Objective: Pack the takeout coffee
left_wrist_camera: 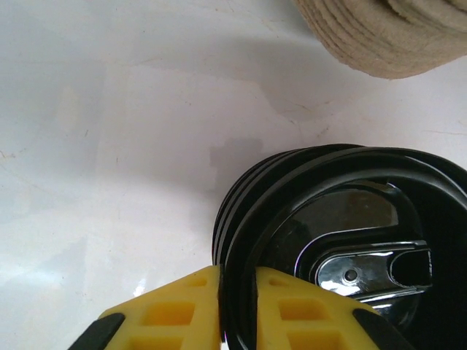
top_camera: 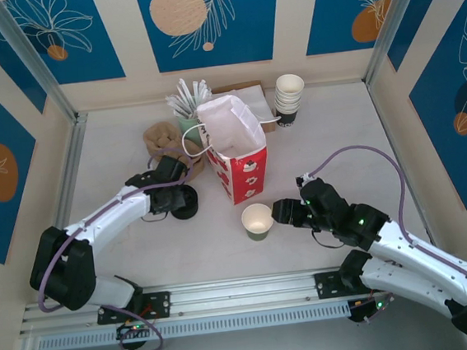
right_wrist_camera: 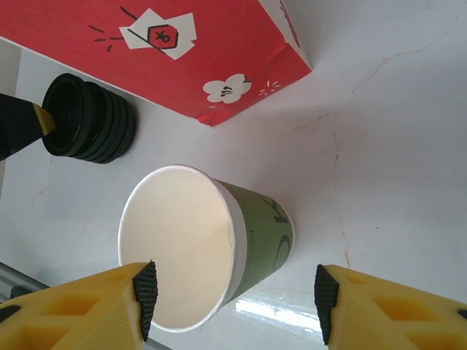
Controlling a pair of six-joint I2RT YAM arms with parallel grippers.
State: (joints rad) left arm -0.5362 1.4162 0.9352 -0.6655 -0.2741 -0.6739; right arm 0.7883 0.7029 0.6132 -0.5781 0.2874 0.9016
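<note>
No legible words — red bag [right_wrist_camera: 219, 65] carries a hexagon emblem [right_wrist_camera: 162, 34] (on white).

Lab test booth: white table [top_camera: 339, 156], blue leaf-print panels [top_camera: 202, 21]

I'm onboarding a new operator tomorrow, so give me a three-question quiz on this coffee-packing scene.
1. True or false: the green paper cup has a lid on.
2. The left fingers pinch the top lid of the black stack at: A) its rim B) its sip hole C) its centre.
3. Fill in: the right fingers stand ___ near the cup.
Key: 1 false; 2 A; 3 open.
</note>
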